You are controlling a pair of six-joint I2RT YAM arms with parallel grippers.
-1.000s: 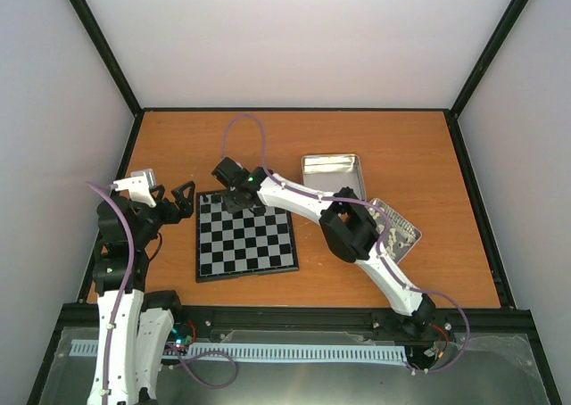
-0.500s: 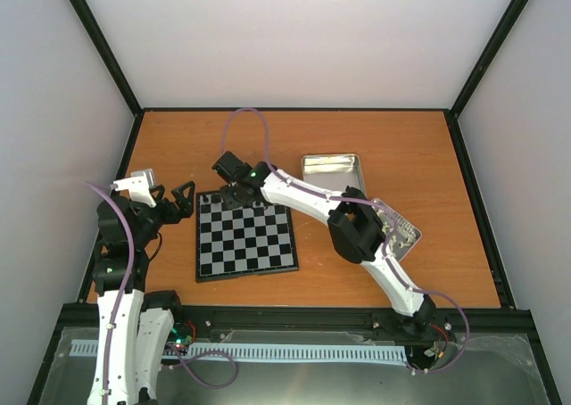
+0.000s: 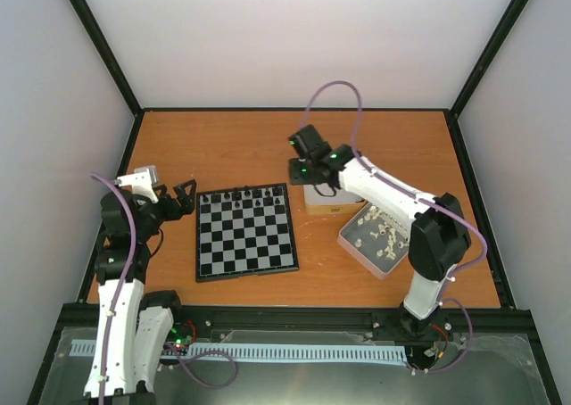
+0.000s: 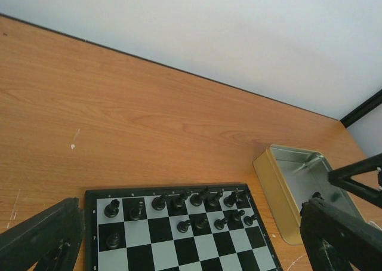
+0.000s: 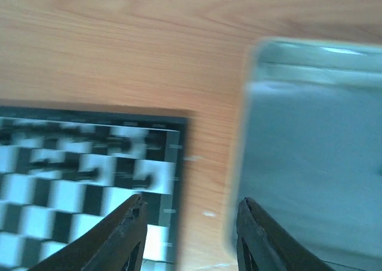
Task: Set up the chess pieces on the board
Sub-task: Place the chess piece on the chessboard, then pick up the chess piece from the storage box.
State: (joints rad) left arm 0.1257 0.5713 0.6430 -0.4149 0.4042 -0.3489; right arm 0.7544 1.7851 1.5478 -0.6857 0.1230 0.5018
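Now the right tool [image 5: 191,202] hangs with its two fingers apart and nothing between them. Under it is a strip of bare counter [image 3: 223,146]. The corner of the board [image 3: 245,244] is on one side, and a silver tin [image 3: 335,202] with a black piece in it is on the other. The left tool [image 3: 186,198] is wide apart too and holds nothing. It sits just beside the board's far left corner. The other black chess pieces [image 3: 243,196] stand in the board's two farthest rows. Cream pieces [image 3: 379,235] lie in a second tin [image 3: 357,255] near the right arm.
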